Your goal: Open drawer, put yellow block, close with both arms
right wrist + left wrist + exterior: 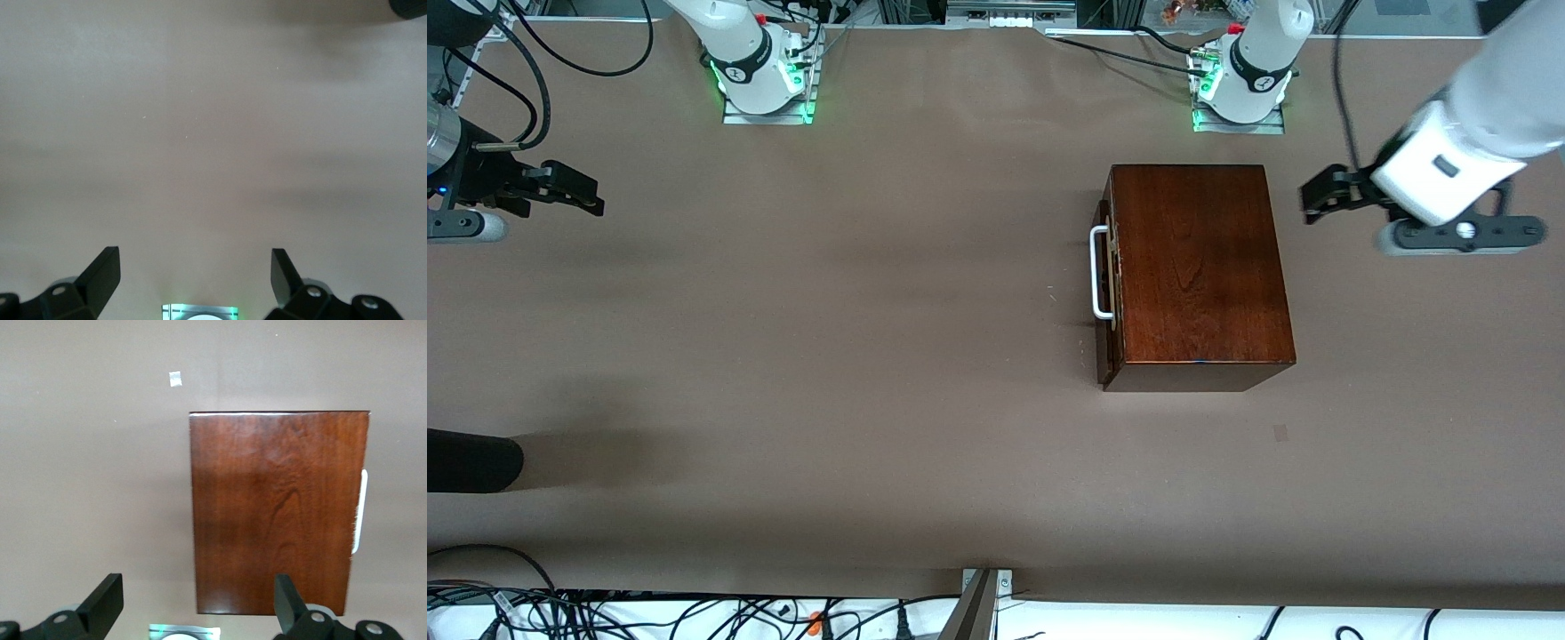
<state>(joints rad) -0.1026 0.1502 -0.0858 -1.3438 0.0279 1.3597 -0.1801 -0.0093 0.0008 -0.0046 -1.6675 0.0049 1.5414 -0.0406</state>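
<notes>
The glossy dark-brown wooden box [1199, 267] stands toward the left arm's end of the table. Its drawer [1107, 293] is pushed in, and the white loop handle [1100, 271] faces the right arm's end. The yellow block is out of view. My left gripper [1316, 200] hangs open and empty over bare table beside the box, at the side away from the handle. The left wrist view shows the box top [277, 513] and handle [361, 513] past the left gripper [198, 587]. My right gripper [587, 191] waits open and empty over bare table at the right arm's end [195, 263].
A small pale tape mark [1280, 433] lies on the brown table nearer the front camera than the box. A black rounded object [471, 460] pokes in at the right arm's end. Cables and a metal bracket [983, 604] line the nearest table edge.
</notes>
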